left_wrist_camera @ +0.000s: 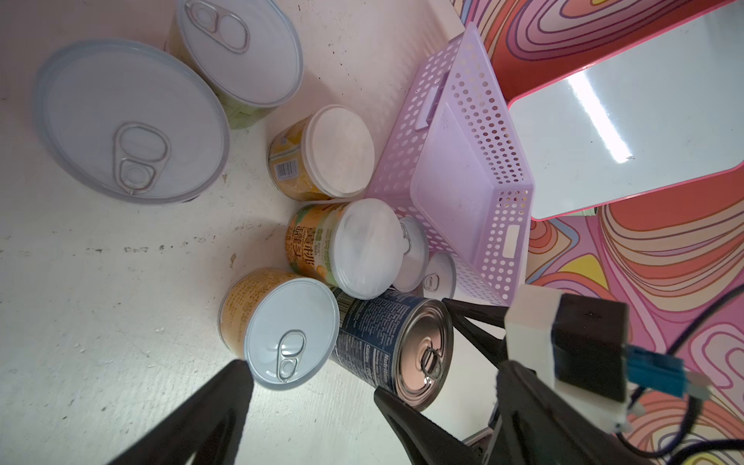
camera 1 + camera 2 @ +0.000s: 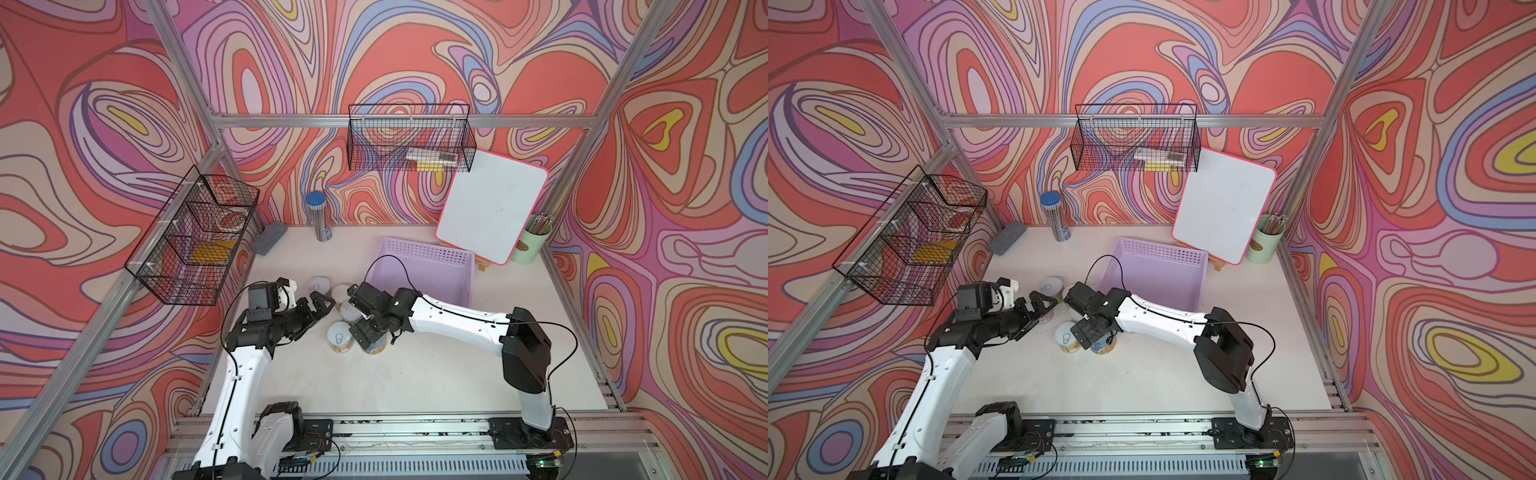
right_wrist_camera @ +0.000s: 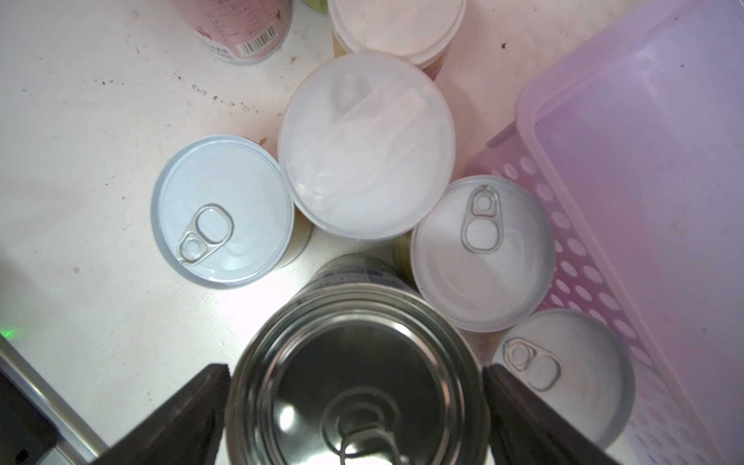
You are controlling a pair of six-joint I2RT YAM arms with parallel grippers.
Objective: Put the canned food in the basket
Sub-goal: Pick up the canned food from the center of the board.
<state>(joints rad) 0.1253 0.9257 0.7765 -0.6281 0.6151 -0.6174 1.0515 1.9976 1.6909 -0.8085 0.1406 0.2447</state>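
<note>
Progress: nothing delivered yet. The basket is empty, and all the canned food in sight stands on the worktop.
Left gripper: arm reaching inward, jaws spread and empty, tins just ahead of the tips.
Right gripper: wrist pointing down, jaws flanking the blue-labelled can. Whether they touch it cannot be told.
The basket lies just beyond those jaws.

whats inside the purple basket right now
Nothing shows inside the basket: its floor is bare in both top views and the left wrist view. The right arm covers its near edge from above. The cans stand outside it.
</note>
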